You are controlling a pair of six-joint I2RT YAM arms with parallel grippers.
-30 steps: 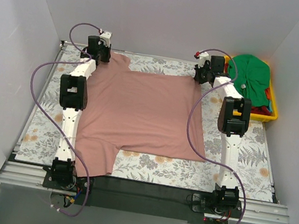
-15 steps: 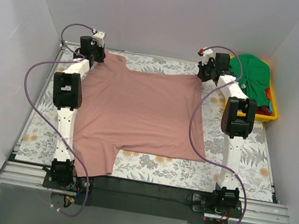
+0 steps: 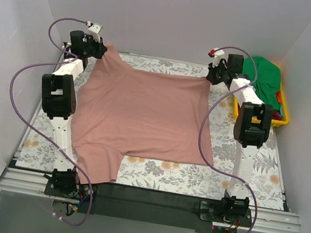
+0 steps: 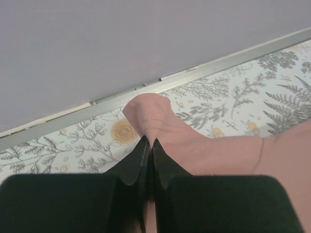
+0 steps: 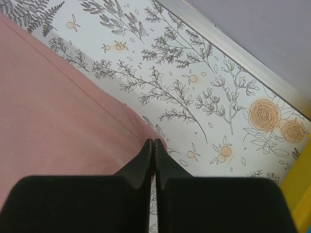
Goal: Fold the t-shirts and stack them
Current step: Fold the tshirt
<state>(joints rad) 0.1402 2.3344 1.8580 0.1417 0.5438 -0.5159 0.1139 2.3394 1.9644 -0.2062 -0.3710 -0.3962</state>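
A dusty pink t-shirt (image 3: 141,111) lies spread over the floral table cover. My left gripper (image 3: 98,47) is shut on its far left corner and holds that corner lifted near the back wall; the cloth (image 4: 150,116) bunches at the fingertips in the left wrist view. My right gripper (image 3: 211,76) is shut on the far right corner, where the pink hem (image 5: 146,127) meets the fingertips in the right wrist view. A bright green t-shirt (image 3: 264,81) lies heaped in the yellow bin with some red cloth (image 3: 278,102) beside it.
The yellow bin (image 3: 280,120) stands at the back right, just right of my right arm. The back wall and a metal rail (image 4: 204,73) run right behind both grippers. One sleeve (image 3: 100,164) hangs toward the table's front edge.
My left gripper has moved left and toward the back wall, pulling the pink shirt's far left corner outward and up. My right gripper has shifted slightly back with its corner. The shirt is stretched wider.
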